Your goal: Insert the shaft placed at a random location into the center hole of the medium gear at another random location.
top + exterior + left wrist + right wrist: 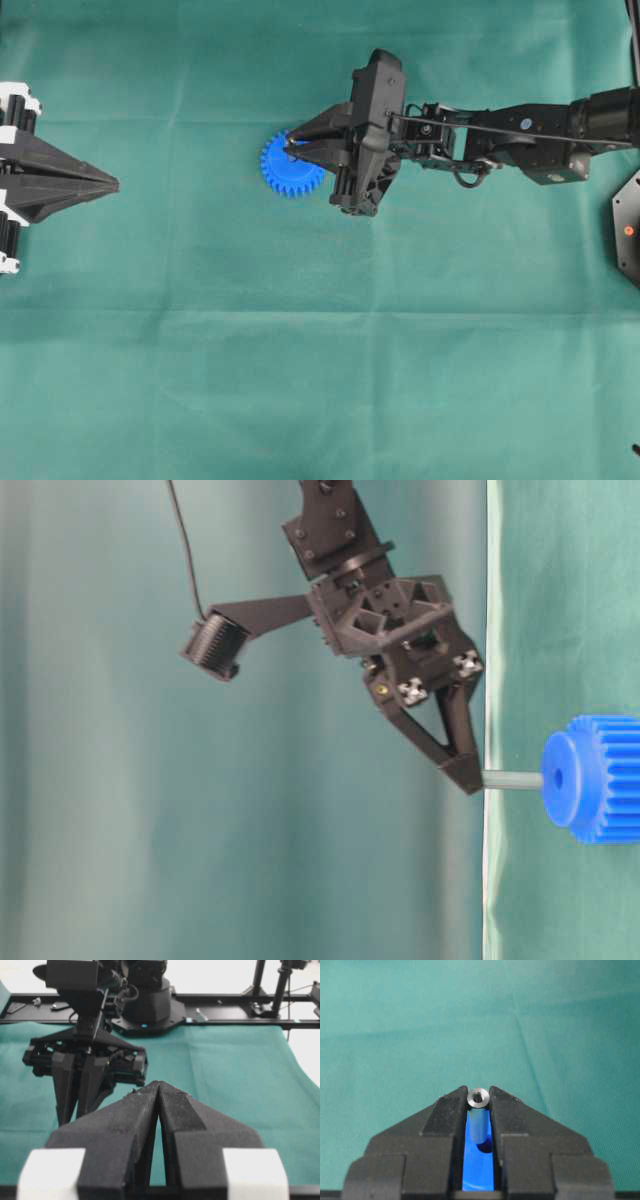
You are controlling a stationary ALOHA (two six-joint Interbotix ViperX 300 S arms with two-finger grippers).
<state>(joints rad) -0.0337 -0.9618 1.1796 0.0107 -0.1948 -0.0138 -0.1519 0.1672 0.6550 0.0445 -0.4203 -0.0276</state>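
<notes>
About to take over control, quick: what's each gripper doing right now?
Left gripper: closed, holding nothing.
Right gripper: closed on the shaft, right above the medium gear.

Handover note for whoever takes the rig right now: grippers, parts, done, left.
Right gripper: shut on the shaft, held upright by its top end.
Left gripper: shut, holding nothing, parked at the left edge of the table, away from the parts.
Gear: flat on the green cloth, under the right gripper.
Done: shaft picked up and brought to the gear's center hole; its lower end meets the hub.
Left: press it in, release, back away. Insertion depth unclear.
</notes>
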